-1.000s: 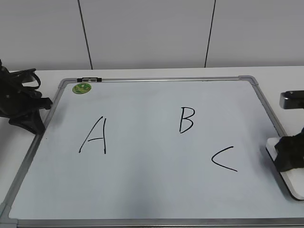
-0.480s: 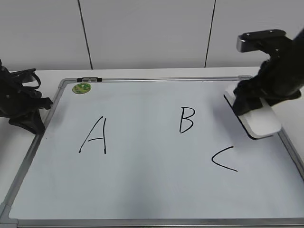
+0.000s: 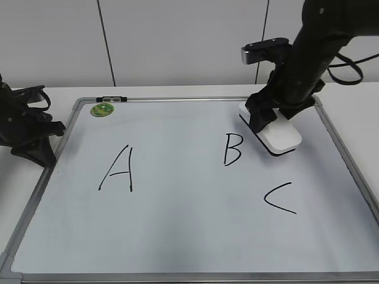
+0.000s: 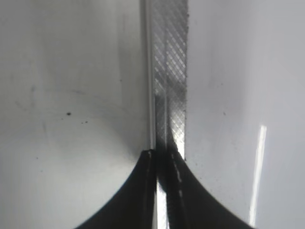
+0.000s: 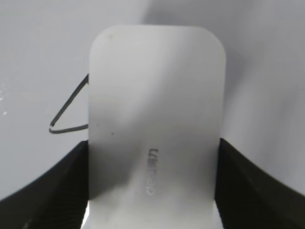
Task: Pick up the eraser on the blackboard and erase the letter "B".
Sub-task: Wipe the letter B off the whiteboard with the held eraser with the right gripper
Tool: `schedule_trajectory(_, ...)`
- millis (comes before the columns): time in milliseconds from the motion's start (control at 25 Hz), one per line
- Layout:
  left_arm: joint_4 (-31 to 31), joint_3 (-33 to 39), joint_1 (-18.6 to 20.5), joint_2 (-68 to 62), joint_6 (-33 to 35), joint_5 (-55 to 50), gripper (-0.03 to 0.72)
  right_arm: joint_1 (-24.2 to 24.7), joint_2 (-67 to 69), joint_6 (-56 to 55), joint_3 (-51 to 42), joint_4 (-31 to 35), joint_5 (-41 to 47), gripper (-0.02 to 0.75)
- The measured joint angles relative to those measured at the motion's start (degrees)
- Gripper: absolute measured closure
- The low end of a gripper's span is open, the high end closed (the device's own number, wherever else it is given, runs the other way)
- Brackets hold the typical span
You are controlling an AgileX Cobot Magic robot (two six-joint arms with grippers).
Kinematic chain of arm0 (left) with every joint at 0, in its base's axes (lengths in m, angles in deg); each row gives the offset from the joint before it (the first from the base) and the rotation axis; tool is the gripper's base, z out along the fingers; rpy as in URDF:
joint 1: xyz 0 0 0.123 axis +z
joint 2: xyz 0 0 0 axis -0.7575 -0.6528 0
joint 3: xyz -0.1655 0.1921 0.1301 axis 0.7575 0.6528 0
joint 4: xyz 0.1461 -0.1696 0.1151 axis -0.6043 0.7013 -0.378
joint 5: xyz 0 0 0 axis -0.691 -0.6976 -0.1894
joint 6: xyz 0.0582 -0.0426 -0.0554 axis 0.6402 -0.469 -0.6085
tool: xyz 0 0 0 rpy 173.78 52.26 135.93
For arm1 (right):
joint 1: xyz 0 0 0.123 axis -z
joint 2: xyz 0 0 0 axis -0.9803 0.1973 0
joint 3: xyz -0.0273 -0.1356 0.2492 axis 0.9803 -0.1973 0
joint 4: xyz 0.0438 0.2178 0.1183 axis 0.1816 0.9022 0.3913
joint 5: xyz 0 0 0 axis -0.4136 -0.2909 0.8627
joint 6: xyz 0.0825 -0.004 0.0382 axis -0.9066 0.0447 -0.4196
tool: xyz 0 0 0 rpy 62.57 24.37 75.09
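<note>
Eraser (image 5: 155, 129) in right gripper (image 5: 152, 191), partly hiding letter "B" (image 5: 69, 112).

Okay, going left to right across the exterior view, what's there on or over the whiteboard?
Left gripper at the frame → green sticker → letter A → letter B → eraser held by the right gripper.

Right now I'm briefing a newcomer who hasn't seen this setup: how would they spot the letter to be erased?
Find the big white blackboard with its grey frame. Three black handwritten letters sit on it; take the middle one, the letter "B", right of centre. Unlike the A on the left and the C lower right, it lies just left of the white eraser held by the right gripper.
</note>
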Motion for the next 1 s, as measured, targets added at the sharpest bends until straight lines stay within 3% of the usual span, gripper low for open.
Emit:
schedule_trajectory(320, 0.1, 0.0, 0.0, 0.0, 0.0, 0.0, 0.666, 0.0, 10.27, 1.44, 8.53, -0.77, 1.37, 0.214)
schedule_trajectory(760, 0.31, 0.0, 0.13, 0.0, 0.0, 0.0, 0.664, -0.52, 13.3, 3.7, 11.71, 0.17, 4.08, 0.214)
schedule_trajectory(1000, 0.43, 0.0, 0.13, 0.0, 0.0, -0.05, 0.662, -7.49, 13.63, 4.62, 11.84, 0.17, 3.86, 0.214)
